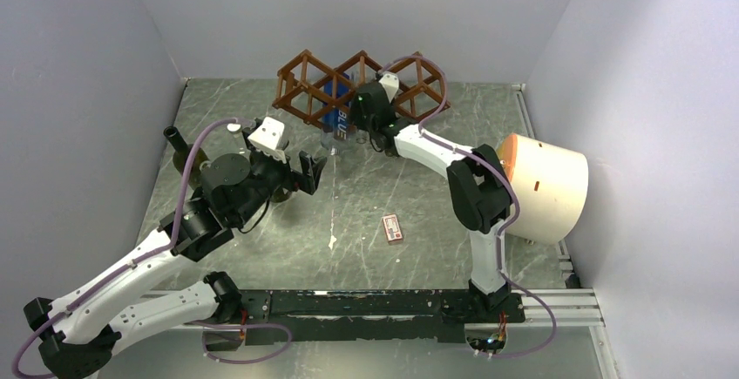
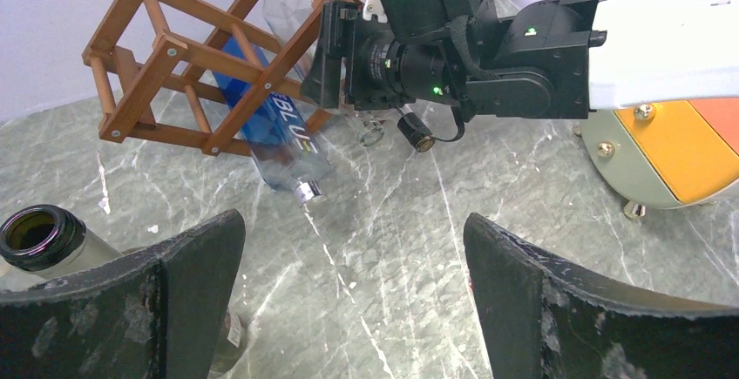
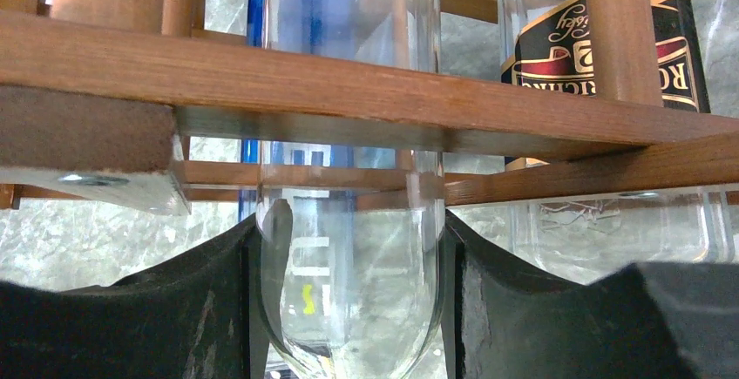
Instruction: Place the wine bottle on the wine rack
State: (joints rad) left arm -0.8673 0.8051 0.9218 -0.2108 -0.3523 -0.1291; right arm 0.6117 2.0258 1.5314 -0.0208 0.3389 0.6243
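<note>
**Top view:** the wine rack (image 1: 305, 83) stands at the back of the surface (image 1: 418, 209). The right jaws meet its front, the left jaws well apart.

**Left wrist view:** the left jaws are spread wide, holding nothing.

**Right wrist view:** the right jaws clamp the clear wine bottle (image 3: 349, 292), already lodged between the rack's slats. Probably only release is left.
</note>
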